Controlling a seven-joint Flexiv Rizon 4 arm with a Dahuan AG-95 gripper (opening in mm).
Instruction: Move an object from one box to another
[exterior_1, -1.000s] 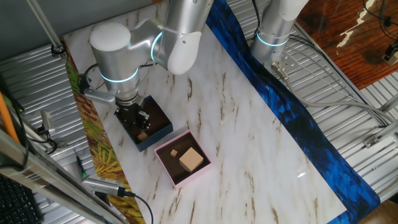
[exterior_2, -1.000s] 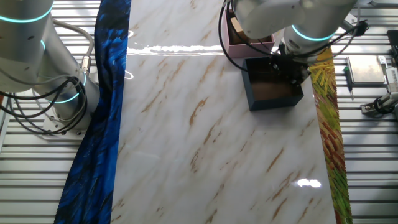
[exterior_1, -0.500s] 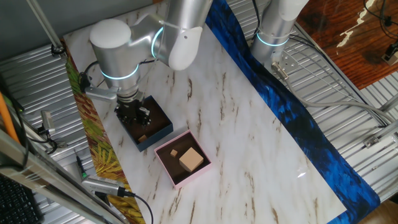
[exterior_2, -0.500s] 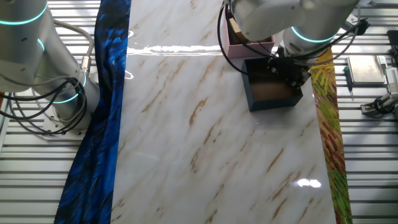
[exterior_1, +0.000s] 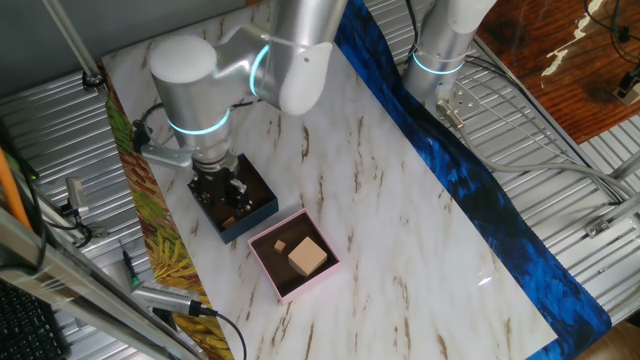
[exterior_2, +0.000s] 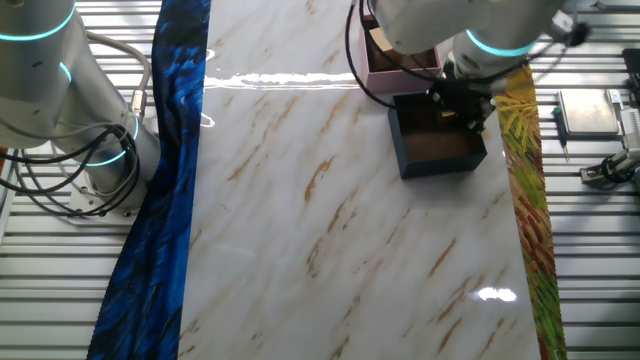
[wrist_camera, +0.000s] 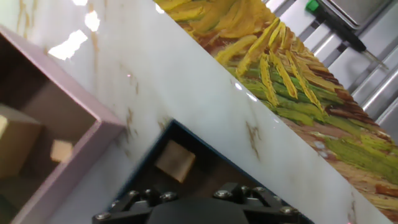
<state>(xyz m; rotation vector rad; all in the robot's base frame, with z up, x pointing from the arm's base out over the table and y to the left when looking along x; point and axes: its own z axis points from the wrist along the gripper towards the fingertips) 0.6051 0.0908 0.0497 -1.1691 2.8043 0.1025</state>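
The dark navy box (exterior_1: 250, 226) stands near the table's edge, and the pale pink box (exterior_1: 318, 279) touches its corner. A small wooden block (exterior_1: 229, 219) lies on the navy box's brown floor. My gripper (exterior_1: 224, 198) reaches down into the navy box just behind the block, and its jaws look open and empty. In the hand view the block (wrist_camera: 176, 160) lies free ahead of the gripper body (wrist_camera: 186, 208), inside the navy rim (wrist_camera: 181, 128). In the other fixed view the gripper (exterior_2: 460, 108) hangs over the navy box (exterior_2: 440, 162).
The pink box holds a large wooden block (exterior_1: 308, 257) and a small one (exterior_1: 281, 244); they also show in the hand view (wrist_camera: 12, 146). A yellow leaf-patterned strip (exterior_1: 160, 240) borders the table beside the boxes. A blue cloth (exterior_1: 470, 190) and a second arm's base (exterior_1: 440, 50) are on the far side.
My hand has shifted a little toward the pink box while staying over the navy box. The small block and both boxes have not moved.
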